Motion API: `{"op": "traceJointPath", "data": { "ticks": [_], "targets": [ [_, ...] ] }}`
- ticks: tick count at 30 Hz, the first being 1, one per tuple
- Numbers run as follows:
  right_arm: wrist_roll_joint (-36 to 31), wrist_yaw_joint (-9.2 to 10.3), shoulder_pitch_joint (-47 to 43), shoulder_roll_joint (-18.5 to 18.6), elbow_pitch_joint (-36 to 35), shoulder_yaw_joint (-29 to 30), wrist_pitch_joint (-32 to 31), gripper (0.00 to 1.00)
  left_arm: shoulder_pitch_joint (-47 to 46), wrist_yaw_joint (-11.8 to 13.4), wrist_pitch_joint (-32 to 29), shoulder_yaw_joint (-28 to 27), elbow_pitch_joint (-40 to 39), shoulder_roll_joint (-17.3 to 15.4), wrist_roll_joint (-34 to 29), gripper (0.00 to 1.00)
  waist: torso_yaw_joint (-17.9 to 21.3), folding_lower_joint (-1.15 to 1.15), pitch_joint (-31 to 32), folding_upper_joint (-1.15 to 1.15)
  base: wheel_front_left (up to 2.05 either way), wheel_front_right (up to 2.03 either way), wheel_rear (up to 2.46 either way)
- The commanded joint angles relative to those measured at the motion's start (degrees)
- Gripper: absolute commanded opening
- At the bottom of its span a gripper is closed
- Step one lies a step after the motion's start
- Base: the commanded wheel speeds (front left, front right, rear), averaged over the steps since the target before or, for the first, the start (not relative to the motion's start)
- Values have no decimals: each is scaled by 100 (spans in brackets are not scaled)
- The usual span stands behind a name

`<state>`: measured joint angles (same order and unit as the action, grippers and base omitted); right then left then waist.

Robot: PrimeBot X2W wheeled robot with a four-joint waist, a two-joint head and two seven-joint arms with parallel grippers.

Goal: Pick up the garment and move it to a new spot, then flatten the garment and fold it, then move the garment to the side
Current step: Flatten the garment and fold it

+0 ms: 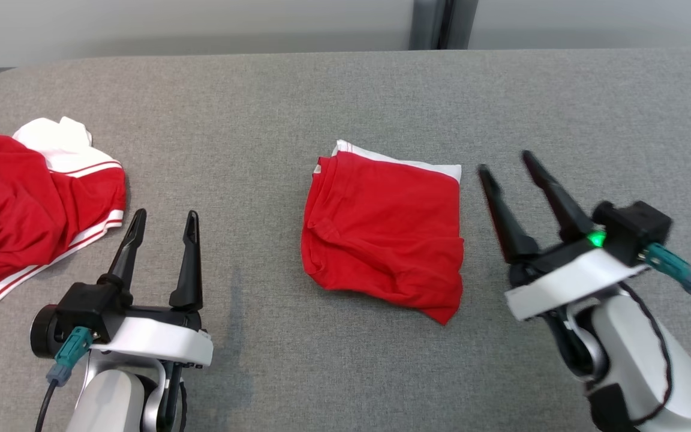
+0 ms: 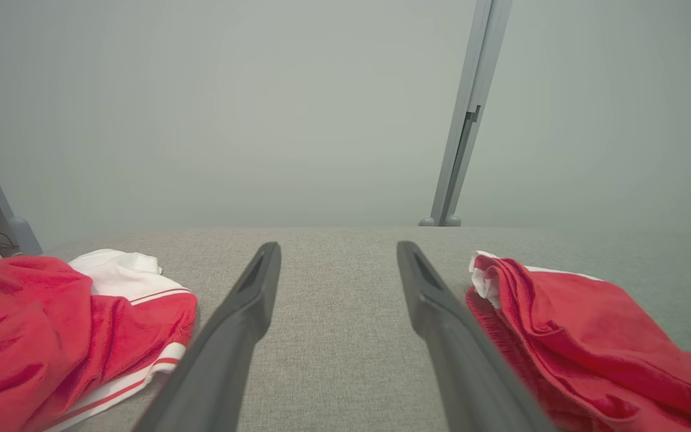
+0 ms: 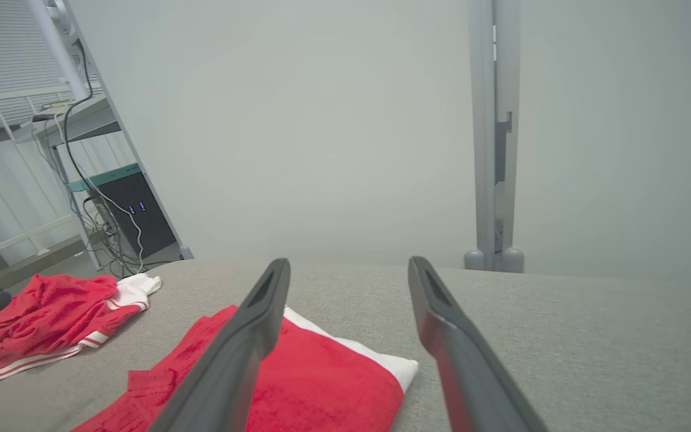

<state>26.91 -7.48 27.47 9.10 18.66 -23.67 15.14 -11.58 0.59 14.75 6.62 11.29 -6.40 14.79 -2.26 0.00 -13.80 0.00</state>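
A red garment with a white edge lies folded into a rough square at the middle of the grey table. My right gripper stands open just to its right, fingers apart and holding nothing. In the right wrist view the folded garment lies under and left of the open right gripper. Down at the lower left, my left gripper is open and empty. From the left wrist, the garment appears to the right of the open left gripper.
A second red and white garment lies crumpled at the table's left edge, left of my left gripper. It also appears as a crumpled heap from the left wrist. A pale wall with a grey post stands behind the table.
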Motion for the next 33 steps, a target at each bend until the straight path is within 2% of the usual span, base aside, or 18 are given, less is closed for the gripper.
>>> {"op": "traceJointPath", "data": {
  "ticks": [1, 7, 11, 33],
  "targets": [
    [-173, -3, -251, 48, -105, 355, 3, 100, 53, 45, 33, -34, -32, -55, -11, 100, 28, 0, 37, 0, 0, 0, 0],
    [-533, -3, -999, 139, -327, 1508, 4, 100, 221, 113, 29, -61, -86, -132, -20, 100, 89, 0, 176, 0, 0, 0, 0],
    [-668, -2, -1341, 129, -460, 1895, 0, 100, 318, 158, 12, -86, -135, -164, -2, 100, 146, 0, 290, 0, 0, 0, 0],
    [-956, -2, -2735, 61, -1092, 2350, -575, 100, 1413, 364, -322, 36, -585, -327, 14, 100, 221, 0, 1258, 0, 0, 0, 0]
  ]
}}
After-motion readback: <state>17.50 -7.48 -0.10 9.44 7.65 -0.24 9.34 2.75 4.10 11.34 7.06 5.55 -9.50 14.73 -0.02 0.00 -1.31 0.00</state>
